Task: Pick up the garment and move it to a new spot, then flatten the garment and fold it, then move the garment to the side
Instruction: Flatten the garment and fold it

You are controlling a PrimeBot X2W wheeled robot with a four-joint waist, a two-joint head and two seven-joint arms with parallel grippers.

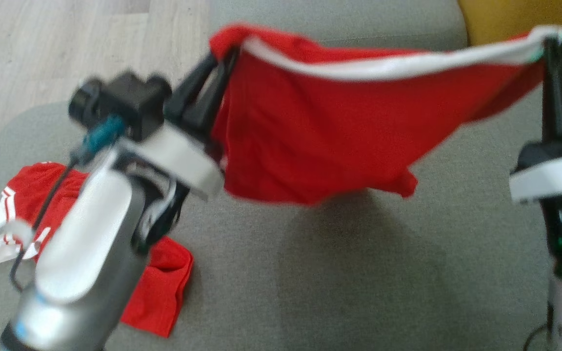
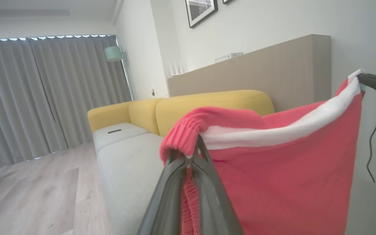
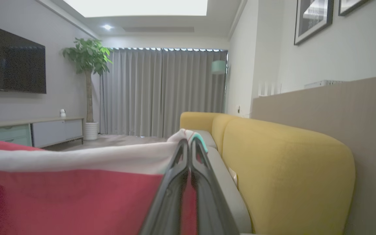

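The garment is red with a white band along its top edge and hangs stretched in the air above the grey sofa seat. My left gripper is shut on its left top corner, where the red cuff bunches over the fingertips. My right gripper is shut on the right top corner at the white band. In the left wrist view the garment drapes from my left gripper toward the right. In the right wrist view the garment spreads left from my right gripper.
A second red and white garment lies crumpled on the seat at the lower left, partly under my left arm. A yellow sofa backrest runs along the right. Wooden floor lies beyond the seat's far left edge.
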